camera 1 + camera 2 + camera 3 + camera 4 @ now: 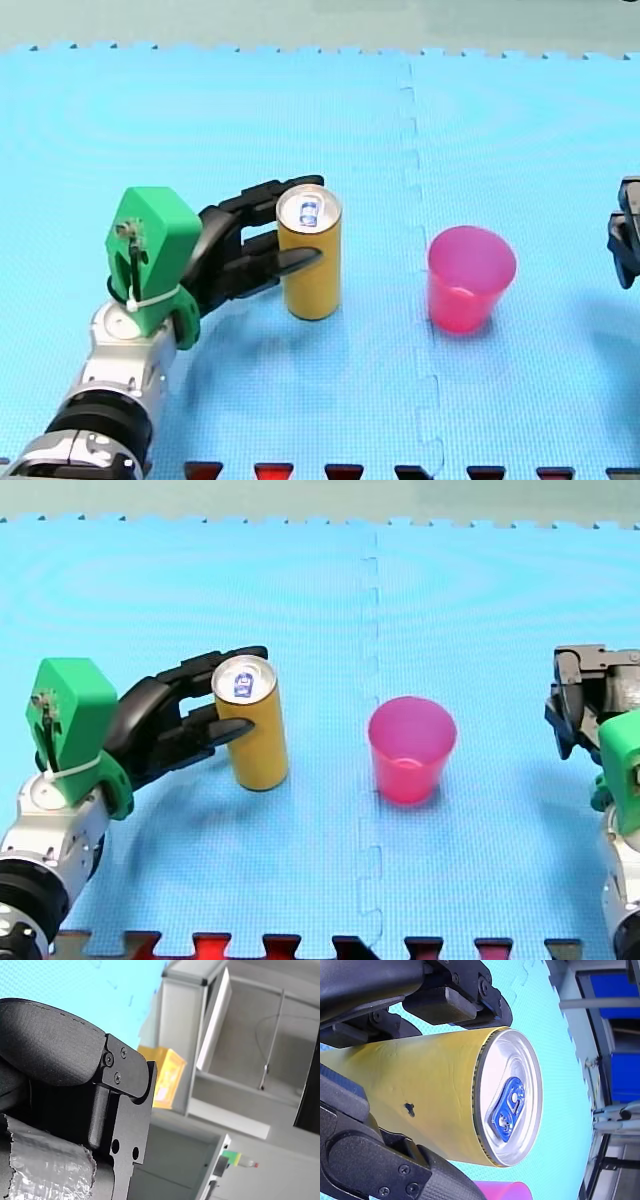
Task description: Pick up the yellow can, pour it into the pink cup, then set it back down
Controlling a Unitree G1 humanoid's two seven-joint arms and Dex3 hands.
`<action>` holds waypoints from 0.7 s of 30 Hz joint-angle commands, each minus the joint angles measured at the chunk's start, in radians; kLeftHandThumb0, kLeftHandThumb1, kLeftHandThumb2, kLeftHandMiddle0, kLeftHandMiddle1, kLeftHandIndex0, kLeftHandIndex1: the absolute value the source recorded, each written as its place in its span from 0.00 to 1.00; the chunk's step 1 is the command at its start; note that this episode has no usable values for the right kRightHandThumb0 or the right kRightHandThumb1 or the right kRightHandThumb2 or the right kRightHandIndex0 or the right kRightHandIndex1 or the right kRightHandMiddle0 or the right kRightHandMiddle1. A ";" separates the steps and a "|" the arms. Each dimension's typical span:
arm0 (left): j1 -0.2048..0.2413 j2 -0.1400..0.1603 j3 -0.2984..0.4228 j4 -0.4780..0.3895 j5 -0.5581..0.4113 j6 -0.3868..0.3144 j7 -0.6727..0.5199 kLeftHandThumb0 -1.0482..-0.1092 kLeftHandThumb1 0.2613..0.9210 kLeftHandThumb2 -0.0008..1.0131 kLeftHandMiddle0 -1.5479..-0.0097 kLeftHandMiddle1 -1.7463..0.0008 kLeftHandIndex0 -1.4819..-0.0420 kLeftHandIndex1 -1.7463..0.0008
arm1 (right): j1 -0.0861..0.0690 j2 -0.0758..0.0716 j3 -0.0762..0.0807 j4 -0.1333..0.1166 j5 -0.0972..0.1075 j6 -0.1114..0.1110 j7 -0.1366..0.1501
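— Fingers [295, 260] of your left hand [235, 250] are closed around the yellow can [312, 285], one behind and one in front, near its top. Where is it?
— Upright on the blue mat [200, 110], left of the pink cup [468, 285] and apart from it. Your right hand [590, 695] is at the mat's right edge.
— Handling?
— Probably thin-walled, smooth and easy to dent, so grip mid-wall, gently. One can, one cup.

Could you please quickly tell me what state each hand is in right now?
Left hand: closed around the can, which stands on the mat.
Right hand: right of the cup, holding nothing; open or shut cannot be told.
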 commanded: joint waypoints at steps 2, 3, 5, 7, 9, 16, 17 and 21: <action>-0.011 -0.003 0.001 0.008 0.004 0.005 0.002 0.31 0.65 0.00 0.64 0.99 0.68 1.00 | 0.004 -0.006 -0.001 -0.006 0.003 0.003 0.000; -0.012 -0.004 0.001 0.009 0.004 0.006 0.002 0.31 0.65 0.00 0.64 0.99 0.68 1.00 | 0.004 -0.006 -0.001 -0.007 0.003 0.003 0.000; -0.012 -0.005 0.001 0.010 0.003 0.005 -0.001 0.30 0.65 0.00 0.64 1.00 0.68 1.00 | 0.005 -0.006 -0.001 -0.009 0.003 0.004 0.000; -0.012 -0.006 -0.001 0.009 0.006 0.004 -0.002 0.30 0.65 0.00 0.63 1.00 0.68 1.00 | 0.006 -0.006 -0.001 -0.010 0.003 0.003 0.001; -0.011 -0.007 -0.004 0.006 0.009 0.002 0.000 0.30 0.65 0.00 0.63 1.00 0.68 1.00 | 0.007 -0.006 -0.001 -0.012 0.003 0.003 0.001; -0.003 -0.011 -0.012 -0.005 0.021 0.000 0.005 0.30 0.65 0.00 0.64 1.00 0.68 1.00 | 0.010 -0.007 0.000 -0.020 0.002 0.001 -0.001; -0.001 -0.012 -0.013 -0.006 0.023 0.001 0.006 0.30 0.65 0.00 0.64 1.00 0.68 1.00 | 0.011 -0.008 0.000 -0.022 0.001 0.002 -0.001; 0.005 -0.012 -0.023 -0.008 0.033 0.005 0.005 0.31 0.65 0.00 0.64 1.00 0.69 1.00 | 0.013 -0.011 0.000 -0.027 0.002 0.005 0.001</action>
